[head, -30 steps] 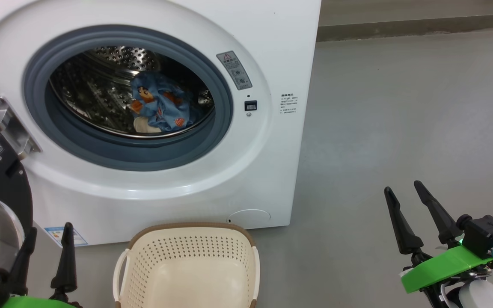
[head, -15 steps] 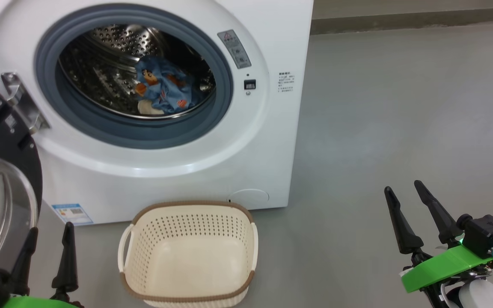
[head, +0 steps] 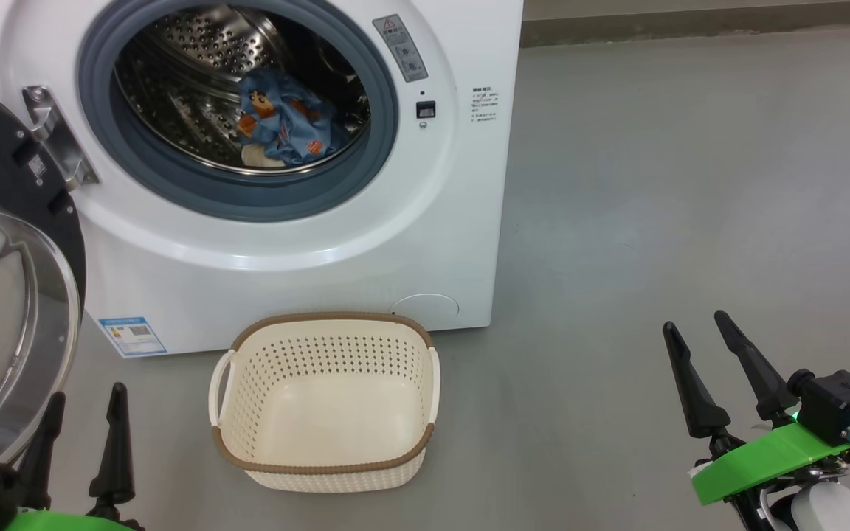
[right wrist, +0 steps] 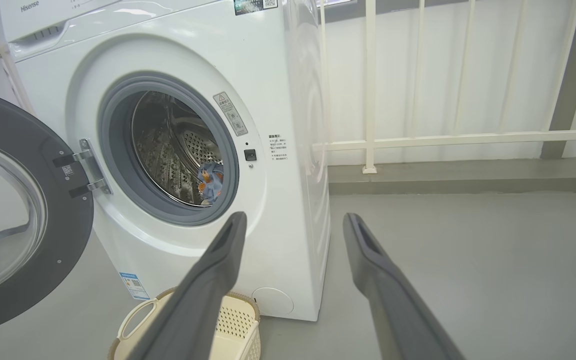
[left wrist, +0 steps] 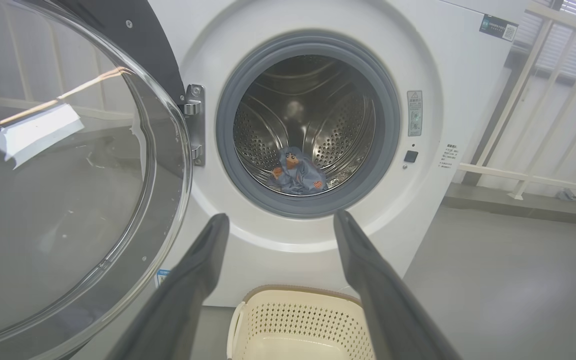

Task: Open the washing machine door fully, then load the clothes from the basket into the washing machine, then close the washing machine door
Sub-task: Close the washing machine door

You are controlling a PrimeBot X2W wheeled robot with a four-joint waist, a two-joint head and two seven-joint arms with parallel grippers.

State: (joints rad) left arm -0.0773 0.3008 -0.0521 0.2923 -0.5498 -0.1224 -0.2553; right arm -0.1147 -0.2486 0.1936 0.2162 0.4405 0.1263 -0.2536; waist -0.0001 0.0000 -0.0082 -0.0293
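Nearest the robot, the left gripper (head: 86, 393) and the right gripper (head: 693, 321) hang low over the grey floor (head: 654, 184), each with its jaws spread wide and holding nothing. They sit at the same spots in the head view as a second ago. Everything else in that view has slid up and away, so the camera has moved, not the things. The small cream-white perforated plastic basket with its brown woven-look rim (head: 325, 318) now shows whole. It stands on the floor just in front of the machine, and its bottom is bare. To its left, close by the left gripper, the large round washing machine door with a glossy black rim and a bulging clear glass bowl (head: 19, 317) stands swung wide on its steel hinge (head: 56, 140). Behind the basket rises the big white boxy front-loading washing machine (head: 307, 280), its grey rubber gasket (head: 248, 203) ringing the steel perforated drum (head: 174, 88). The light blue printed clothes (head: 285, 125) lie bundled at the drum's bottom, inside the gasket. Loading looks finished. What remains, by this view, is closing the door, and the left gripper is best placed to push it.
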